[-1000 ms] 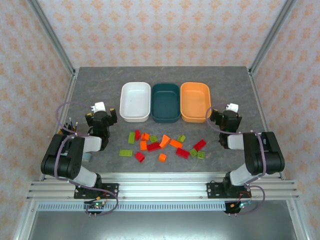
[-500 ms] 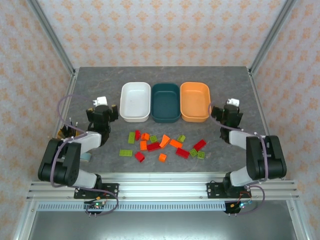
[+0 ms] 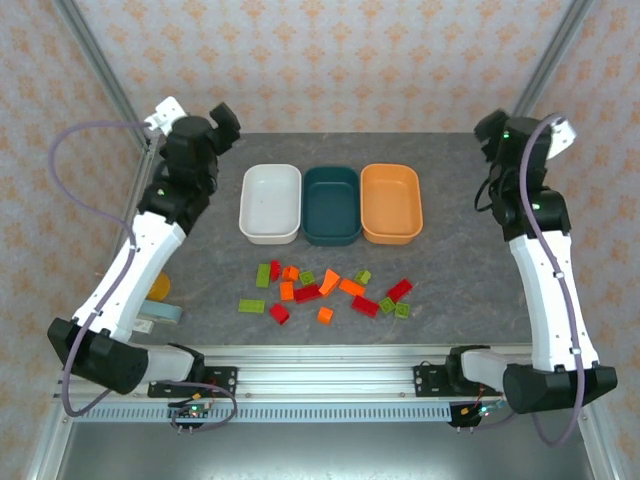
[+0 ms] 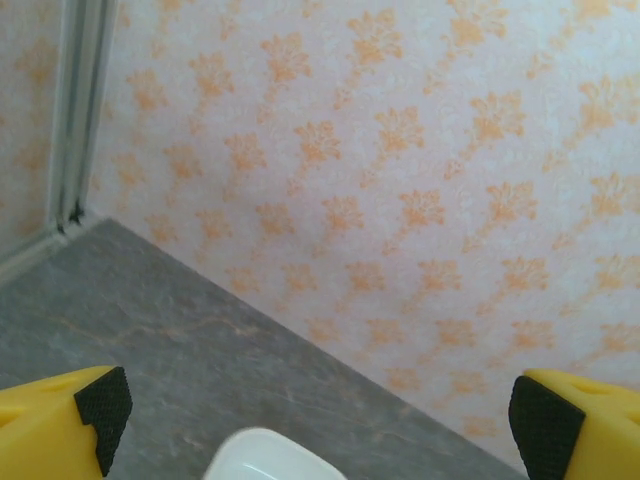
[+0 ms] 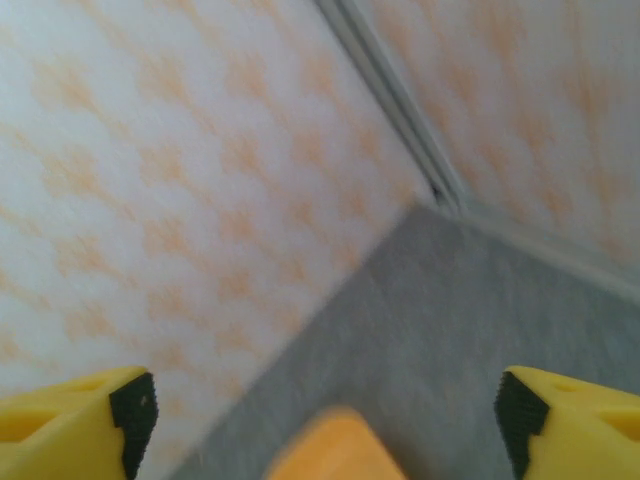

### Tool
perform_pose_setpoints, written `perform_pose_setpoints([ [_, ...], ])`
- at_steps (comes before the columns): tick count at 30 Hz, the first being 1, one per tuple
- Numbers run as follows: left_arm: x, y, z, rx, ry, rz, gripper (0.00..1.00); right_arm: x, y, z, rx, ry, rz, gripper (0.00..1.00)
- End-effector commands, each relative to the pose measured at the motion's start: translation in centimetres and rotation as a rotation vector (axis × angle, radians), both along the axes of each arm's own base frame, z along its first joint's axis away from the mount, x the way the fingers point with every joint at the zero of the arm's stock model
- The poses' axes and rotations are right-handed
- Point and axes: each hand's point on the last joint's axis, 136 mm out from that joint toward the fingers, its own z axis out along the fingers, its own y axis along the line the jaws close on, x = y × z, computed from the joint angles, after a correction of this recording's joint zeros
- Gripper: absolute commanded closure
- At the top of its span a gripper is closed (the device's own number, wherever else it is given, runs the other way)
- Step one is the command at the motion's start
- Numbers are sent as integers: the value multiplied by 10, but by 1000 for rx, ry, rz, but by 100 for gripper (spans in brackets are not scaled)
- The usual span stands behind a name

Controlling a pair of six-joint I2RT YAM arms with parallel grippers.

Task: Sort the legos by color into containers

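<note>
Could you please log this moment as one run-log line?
left fingers open | right fingers open | legos unsorted on table | white tub, teal tub, orange tub empty

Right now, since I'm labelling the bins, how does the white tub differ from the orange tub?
Colour: the white tub is plain white, while the orange tub is orange.
Place: the white tub sits at the left end of the row and the orange tub at the right end, with the dark teal tub between them.
Shared: both are empty, shallow, rounded rectangles of like size.
</note>
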Motion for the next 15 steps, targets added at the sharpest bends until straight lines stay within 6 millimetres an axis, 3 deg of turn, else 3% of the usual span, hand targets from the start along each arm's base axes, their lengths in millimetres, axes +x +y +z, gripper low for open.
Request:
perform_pose_setpoints([
  [1,-18,-53,-100,-168,391,-195,0,-57,34,-119,53,514,43,15],
  [4,-35,-114,-120,-99,455,-417,0,-88,67,-164,89,633,103,15],
  [9,-97,-186,-166,-15,598,-724,0,-118,110,-248,264,808,189,19],
  [15,-161,-231,-189,23,651,-955,0,-124,133,-309,353,921,255,19],
])
